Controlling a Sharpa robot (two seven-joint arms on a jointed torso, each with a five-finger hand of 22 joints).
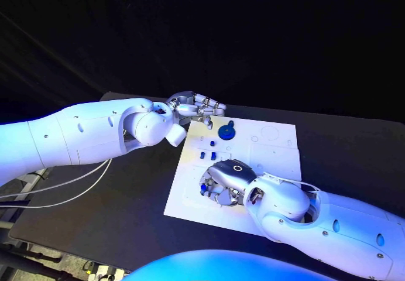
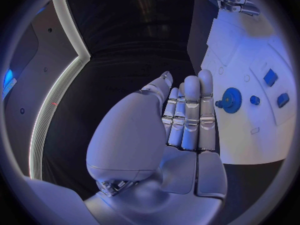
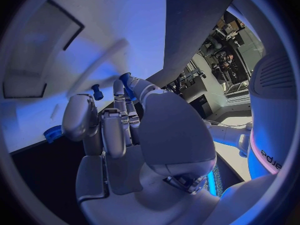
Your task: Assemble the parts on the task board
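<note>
The white task board (image 1: pixel 270 158) lies in the middle of the black table. A blue gear (image 1: pixel 226 132) sits near its far left part, with three small blue parts (image 1: pixel 208 155) just nearer. My left hand (image 1: pixel 196 105) hovers at the board's far left corner, fingers straight and together, holding nothing; the left wrist view shows the left hand (image 2: pixel 187 115) beside the gear (image 2: pixel 232 100). My right hand (image 1: pixel 226 180) is over the board's near left part. There its fingertips (image 3: pixel 119 92) pinch a small blue part (image 3: pixel 125 79) against the thumb.
In the left wrist view a small blue peg (image 2: pixel 254 100) and two blue blocks (image 2: pixel 275 87) lie past the gear. In the right wrist view a blue peg (image 3: pixel 97 91) and a ribbed blue piece (image 3: pixel 53 133) lie beside my right hand. Black table (image 1: pixel 135 199) surrounds the board.
</note>
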